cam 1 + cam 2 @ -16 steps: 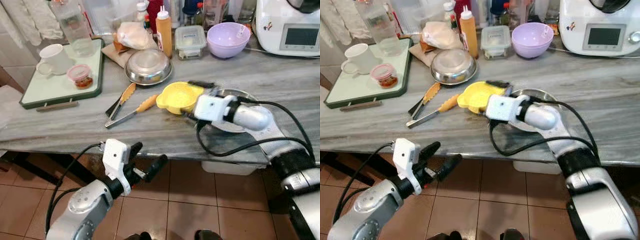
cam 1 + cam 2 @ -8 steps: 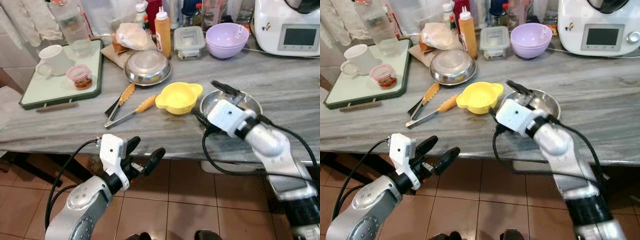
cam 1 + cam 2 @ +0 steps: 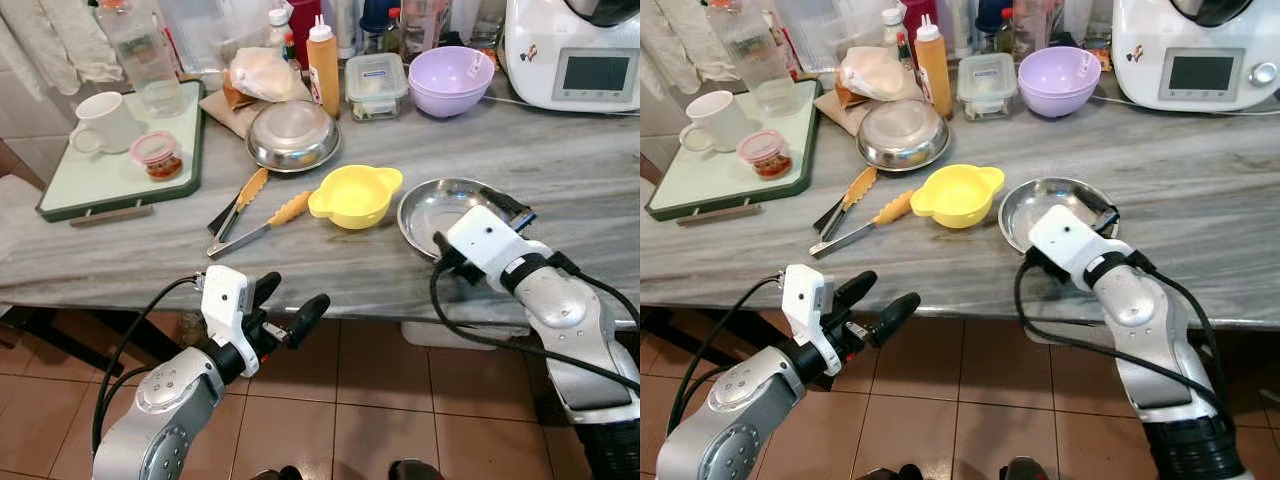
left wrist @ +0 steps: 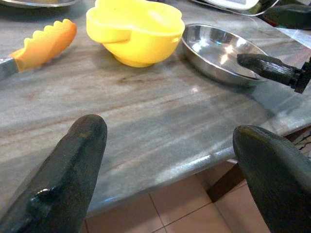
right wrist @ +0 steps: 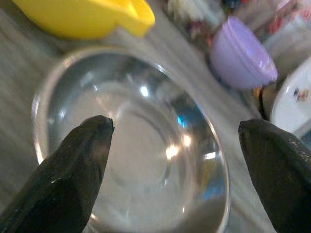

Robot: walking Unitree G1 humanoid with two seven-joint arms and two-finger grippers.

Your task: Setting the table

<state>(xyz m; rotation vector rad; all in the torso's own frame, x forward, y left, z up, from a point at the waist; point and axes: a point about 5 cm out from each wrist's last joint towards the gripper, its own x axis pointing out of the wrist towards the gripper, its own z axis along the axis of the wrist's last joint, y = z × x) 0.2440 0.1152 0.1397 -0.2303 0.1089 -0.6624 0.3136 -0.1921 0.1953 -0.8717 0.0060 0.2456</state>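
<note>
Head cam: yellow bowl (image 3: 356, 194) sits mid-surface toward the front edge, steel plate (image 3: 447, 205) just beside it. Right claw (image 3: 1102, 218) is over the plate's near rim, fingers spread, holding nothing. Left claw (image 3: 287, 307) hangs just in front of the surface's (image 3: 130, 250) front edge, also spread and empty.

Left wrist cam: orange tongs tip (image 4: 44, 43), bowl, plate.

Right wrist cam: plate between spread fingers (image 5: 68, 174); purple bowl (image 5: 241, 60) behind.
</note>
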